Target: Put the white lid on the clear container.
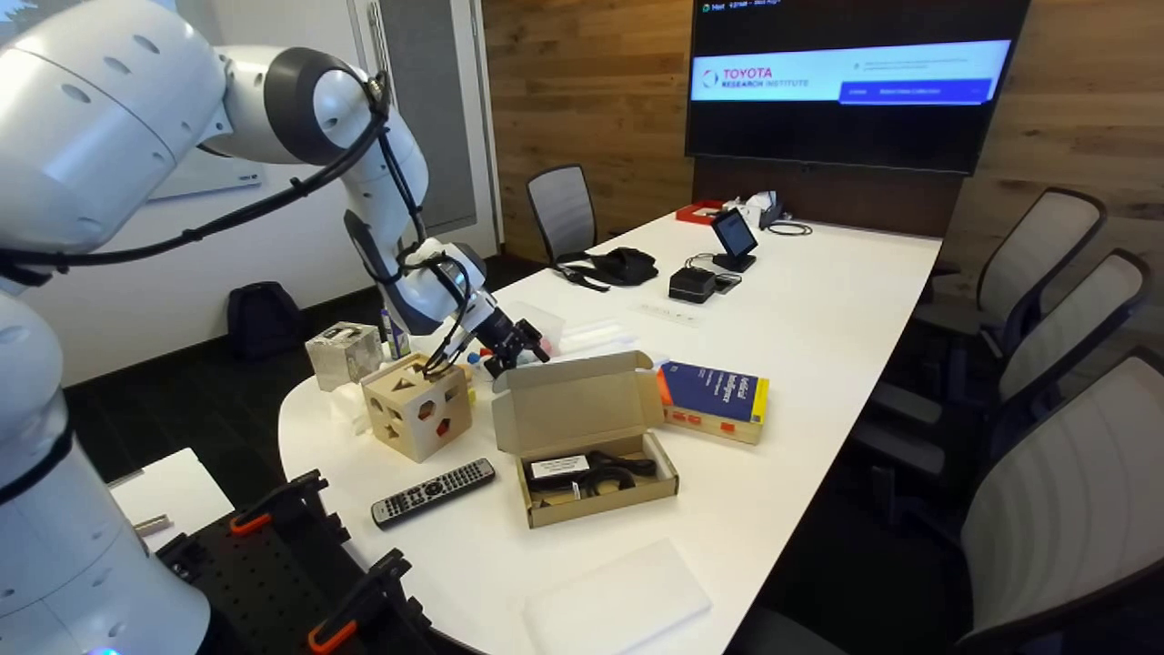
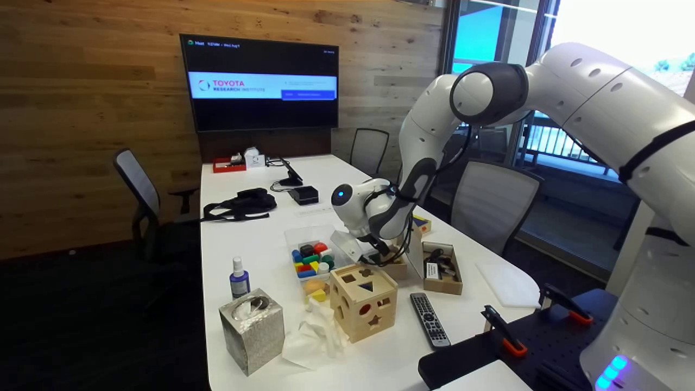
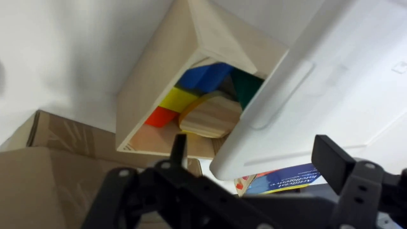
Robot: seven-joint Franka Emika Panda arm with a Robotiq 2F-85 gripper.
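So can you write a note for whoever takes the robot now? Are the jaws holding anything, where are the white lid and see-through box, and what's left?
Jaws: open wide, nothing seen gripped.
White lid: near the jaws, partly hiding the wooden tray in the wrist view.
Clear container: blocks inside, lid not closed over it.
Done: closing isn't finished; can't tell whether lid and container touch.
Left: probably grip the lid, bring it over the container and press down.

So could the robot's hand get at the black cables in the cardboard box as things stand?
Probably not directly: the raised flap stands between the hand and the black cables, though the way from above looks free.
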